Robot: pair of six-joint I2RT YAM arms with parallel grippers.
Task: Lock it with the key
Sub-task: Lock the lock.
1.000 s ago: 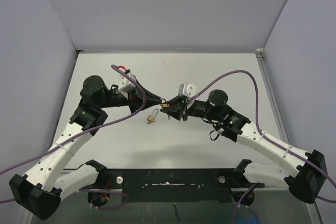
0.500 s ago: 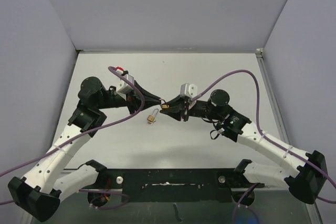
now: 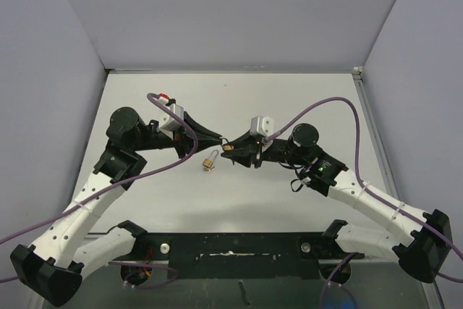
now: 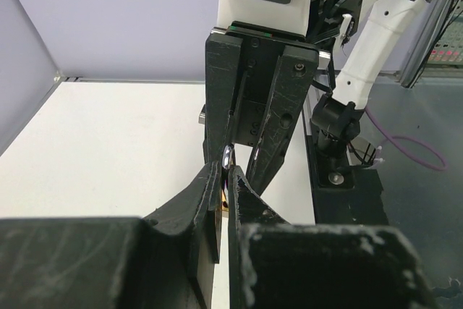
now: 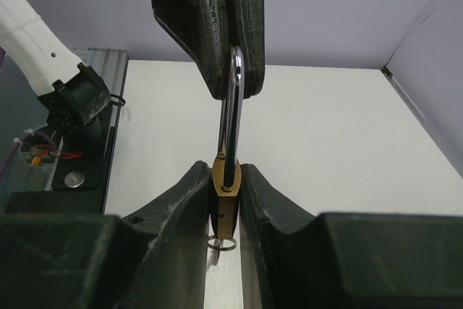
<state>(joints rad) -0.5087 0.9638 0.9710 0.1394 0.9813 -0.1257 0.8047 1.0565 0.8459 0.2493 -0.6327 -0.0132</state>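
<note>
The right end effector (image 5: 226, 176) pinches the small brass padlock body (image 5: 226, 204), and the left end effector (image 4: 225, 182) is pressed onto its silver steel shackle (image 5: 236, 106). The padlock hangs above the white table (image 5: 340, 150), long axis running arm to arm, shackle toward the left. Closing it likely wants a straight push along that axis (a twist could jam it).

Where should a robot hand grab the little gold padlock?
Grip the small brass padlock by its body, squeezing the two wide faces from either side, like the right gripper does. They're flat and parallel; the silver shackle is thin and round.
</note>
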